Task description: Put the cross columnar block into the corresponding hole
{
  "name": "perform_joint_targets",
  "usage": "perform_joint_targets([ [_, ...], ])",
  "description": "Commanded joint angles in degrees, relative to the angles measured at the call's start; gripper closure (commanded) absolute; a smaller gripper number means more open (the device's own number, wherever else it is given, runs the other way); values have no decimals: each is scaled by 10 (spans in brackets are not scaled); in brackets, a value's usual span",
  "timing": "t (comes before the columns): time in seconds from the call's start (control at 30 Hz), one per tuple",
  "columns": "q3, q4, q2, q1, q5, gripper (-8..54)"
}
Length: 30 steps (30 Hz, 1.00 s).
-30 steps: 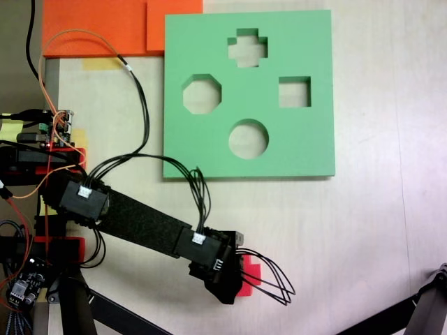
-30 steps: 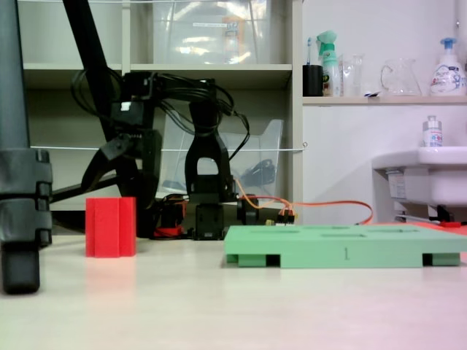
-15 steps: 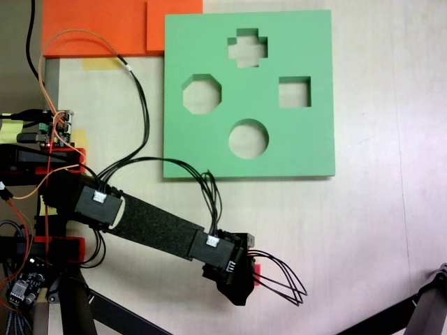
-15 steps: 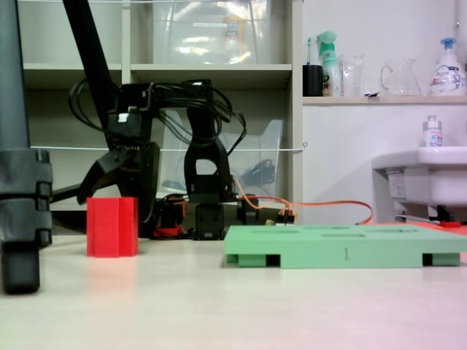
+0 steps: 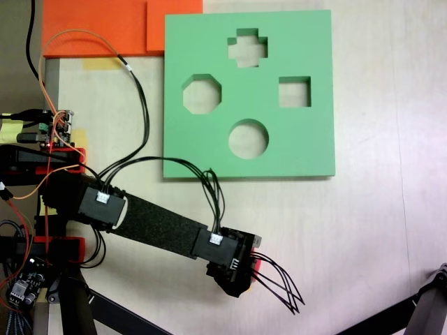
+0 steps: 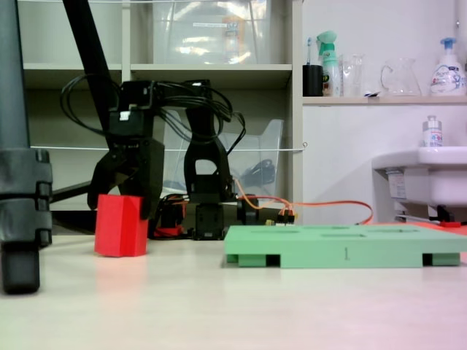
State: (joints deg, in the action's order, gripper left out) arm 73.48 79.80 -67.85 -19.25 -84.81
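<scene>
The gripper [image 6: 122, 208] had its jaws down around the red block [image 6: 120, 226], which leaned tilted on the table [image 5: 363, 230]; the green board [image 5: 307, 139] lay well apart

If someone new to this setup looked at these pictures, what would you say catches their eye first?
Probably the green foam board with its four cutouts, the plus-shaped hole near its top edge in a fixed view. Next, the bright red block, standing slightly tilted on the table left of the board in a fixed view, with the black gripper down around its top.
</scene>
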Motion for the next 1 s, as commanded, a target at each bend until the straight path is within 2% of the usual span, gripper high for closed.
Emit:
perform_joint_targets([
  [0.0, -2, 49, -1, -8, -6, 170],
  [0.13, -2, 62, 11, -7, -26, 177],
  [0.3, -20, 95, 12, -5, -33, 239],
  [0.5, -100, 180, 4, 16, -36, 240],
  [0.57, -131, 207, -5, 29, -40, 241],
  [0.63, -153, 220, -34, 50, -59, 272],
  [0.8, -189, 221, -88, 111, -91, 272],
  [0.97, -263, 221, -118, 237, -182, 272],
])
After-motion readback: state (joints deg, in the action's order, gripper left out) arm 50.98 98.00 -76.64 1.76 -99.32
